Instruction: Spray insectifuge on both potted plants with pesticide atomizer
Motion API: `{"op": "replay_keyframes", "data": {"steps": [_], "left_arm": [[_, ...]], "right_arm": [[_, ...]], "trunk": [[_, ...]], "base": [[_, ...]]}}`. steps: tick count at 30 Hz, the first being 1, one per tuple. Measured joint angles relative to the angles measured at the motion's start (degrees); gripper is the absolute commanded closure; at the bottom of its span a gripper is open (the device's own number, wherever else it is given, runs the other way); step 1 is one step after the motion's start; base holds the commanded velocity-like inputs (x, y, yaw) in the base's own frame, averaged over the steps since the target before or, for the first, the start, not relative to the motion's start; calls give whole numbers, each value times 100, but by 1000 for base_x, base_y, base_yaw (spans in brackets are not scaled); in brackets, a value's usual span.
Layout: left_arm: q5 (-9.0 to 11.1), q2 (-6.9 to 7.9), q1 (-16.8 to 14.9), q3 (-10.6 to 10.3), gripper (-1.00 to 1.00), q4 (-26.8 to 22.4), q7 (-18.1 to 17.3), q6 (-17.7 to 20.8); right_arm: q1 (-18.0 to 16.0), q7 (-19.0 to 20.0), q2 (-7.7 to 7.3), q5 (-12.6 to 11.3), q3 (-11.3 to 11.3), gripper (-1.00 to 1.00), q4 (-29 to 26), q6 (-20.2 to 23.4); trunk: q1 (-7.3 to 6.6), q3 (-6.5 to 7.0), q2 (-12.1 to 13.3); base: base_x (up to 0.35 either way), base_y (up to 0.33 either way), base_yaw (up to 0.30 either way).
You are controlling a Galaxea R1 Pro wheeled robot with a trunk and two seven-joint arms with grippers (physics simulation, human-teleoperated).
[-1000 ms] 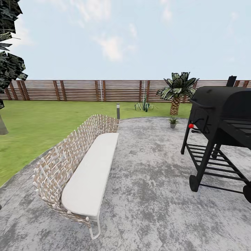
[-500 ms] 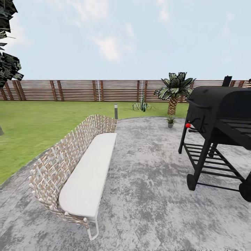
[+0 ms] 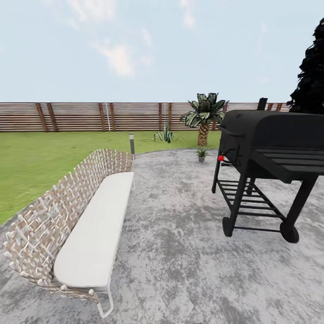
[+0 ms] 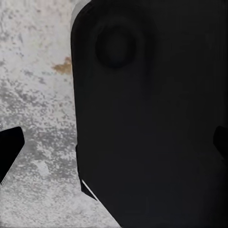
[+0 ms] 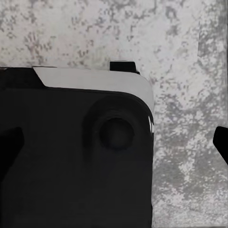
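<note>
view swung right; potted plant far across paving.

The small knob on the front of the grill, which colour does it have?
The knob on the black grill is red; the head view shows it best.

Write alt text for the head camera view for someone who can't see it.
A grey stone patio with a woven bench at left and a black barbecue grill at right; beyond them one small potted plant sits at the paving's far edge, before a palm, green lawn and a brown slat fence.
</note>
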Motion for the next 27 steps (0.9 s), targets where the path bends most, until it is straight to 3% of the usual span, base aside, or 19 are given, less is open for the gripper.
{"op": "replay_keyframes", "data": {"steps": [7,17,19,22,23,26,27], "left_arm": [[27,-77,-28,12,-100,-82,18,31],[73,-192,-123,35,-100,-949,24,133],[76,-235,-190,34,-100,-1194,23,302],[72,-407,-395,26,-100,-1792,24,1002],[71,-498,-511,16,-100,-2111,27,1363],[67,-638,-695,8,-100,-2645,31,1771],[72,-709,-783,1,-100,-2977,30,1930]], "right_arm": [[-169,-37,-74,-20,-14,-100,-191,27],[-502,-118,-96,-25,-19,-100,-573,313],[-612,-134,-87,-28,-22,-100,-651,479],[-892,-179,-73,-33,-25,-100,-907,924],[-1059,-197,-75,-33,-27,-100,-1124,1210],[-1316,-216,-93,-36,-36,-100,-1572,1691],[-1422,-220,-102,-39,-42,-100,-1949,2027]], "trunk": [[2,-1,0],[0,1,1],[0,1,1],[0,1,1],[0,2,1],[0,2,1],[0,2,1]], "base": [[-197,-94,-280],[-33,-14,-280],[-4,-2,-280],[-2,-1,-280],[-1,0,-280],[-1,0,-280],[0,0,-280]]}}
